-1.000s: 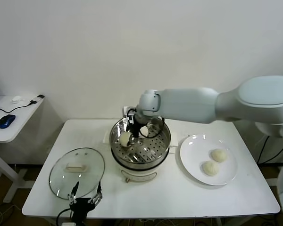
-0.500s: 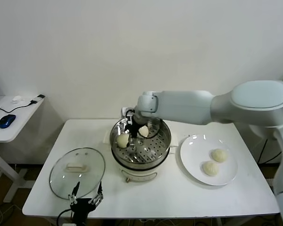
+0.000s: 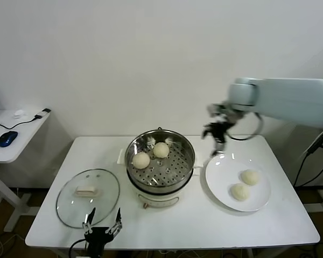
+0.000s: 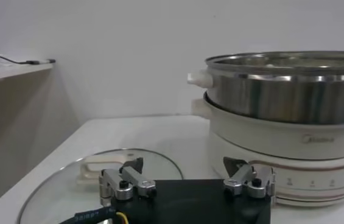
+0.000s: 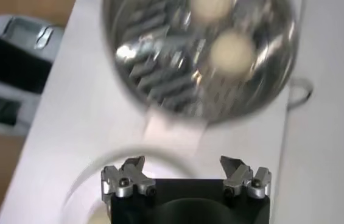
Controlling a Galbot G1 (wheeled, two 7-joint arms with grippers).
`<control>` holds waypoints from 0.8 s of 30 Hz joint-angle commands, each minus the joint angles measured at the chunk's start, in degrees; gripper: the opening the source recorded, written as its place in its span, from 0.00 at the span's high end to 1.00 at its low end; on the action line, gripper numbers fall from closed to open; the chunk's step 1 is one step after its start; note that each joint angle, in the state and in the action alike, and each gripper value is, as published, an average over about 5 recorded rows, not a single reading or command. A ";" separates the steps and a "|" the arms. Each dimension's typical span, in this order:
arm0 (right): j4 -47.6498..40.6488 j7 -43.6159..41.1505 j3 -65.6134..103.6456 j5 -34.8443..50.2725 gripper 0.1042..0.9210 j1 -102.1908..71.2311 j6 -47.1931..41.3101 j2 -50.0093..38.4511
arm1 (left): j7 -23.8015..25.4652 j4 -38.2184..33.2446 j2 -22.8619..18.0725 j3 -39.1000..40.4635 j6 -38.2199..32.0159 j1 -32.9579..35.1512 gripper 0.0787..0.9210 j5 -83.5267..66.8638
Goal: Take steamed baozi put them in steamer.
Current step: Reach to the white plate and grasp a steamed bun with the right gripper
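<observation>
I see my left gripper (image 3: 103,228) parked at the table's (image 3: 177,226) near edge by the lid (image 3: 88,196), fingers spread and empty. The steamer (image 3: 160,164) holds two baozi (image 3: 141,159) at about ten and twelve o'clock. My right gripper (image 3: 215,133) hangs above the plate's (image 3: 224,185) ten o'clock rim, fingers apart, empty; two baozi lie on the plate.

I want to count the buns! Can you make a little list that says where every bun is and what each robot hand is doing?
buns in steamer: two, one bun beside another on the holed tray
buns on plate: two
right gripper: open, empty, in the air above the plate's far edge
left gripper: open, empty, low at the table's near edge by the lid
lid: off, flat on the table left of the steamer
</observation>
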 commanded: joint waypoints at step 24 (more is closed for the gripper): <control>-7.55 11.82 24.24 -17.13 0.12 -37.55 -9.94 -9.18 | -0.23 0.41 -0.42 -0.77 -0.44 1.55 0.12 0.35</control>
